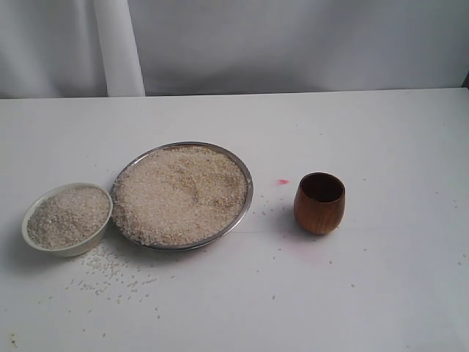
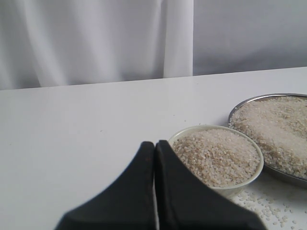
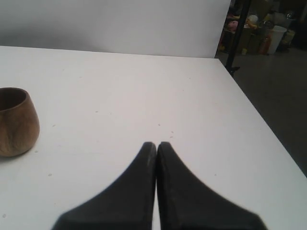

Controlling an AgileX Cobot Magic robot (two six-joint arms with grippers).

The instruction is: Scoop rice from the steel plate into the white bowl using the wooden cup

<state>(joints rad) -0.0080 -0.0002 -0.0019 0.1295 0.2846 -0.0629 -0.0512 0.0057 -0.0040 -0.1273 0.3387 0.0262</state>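
Rice [image 1: 179,192] is heaped in the steel plate [image 1: 250,183] at mid-bench, filling it nearly to the thin rim. More rice fills the white bowl [image 1: 69,251], which sits at the plate's left edge. Their rims touch or almost touch; cannot tell which. Loose grains [image 1: 110,273] are scattered on the bench [image 1: 381,293] in front of the bowl and plate, with a few stray ones further right.

The wooden cup [image 1: 319,209] stands upright right of the plate, clearly apart from it, mouth up, inside dark. A small pink mark [image 1: 283,181] sits on the bench between plate and cup. Open bench runs right of the cup, in front of all three vessels, and behind them to the back edge, where a pale curtain [image 1: 293,44] hangs.

In the left wrist view, the left claw [image 2: 154,143] is narrow, tips pressed together, gripping nothing. It is well above the bench with the bowl just beyond the tips and the plate behind the bowl. Open bench stretches on the side away from the bowl.

In the right wrist view, the right claw [image 3: 156,143] is also narrow, tips meeting, holding nothing. The cup is off to one side, well apart from the tips. Open bench lies ahead. The bench's side edge runs on the side away from the cup, with dark floor [image 3: 283,110] beyond it.
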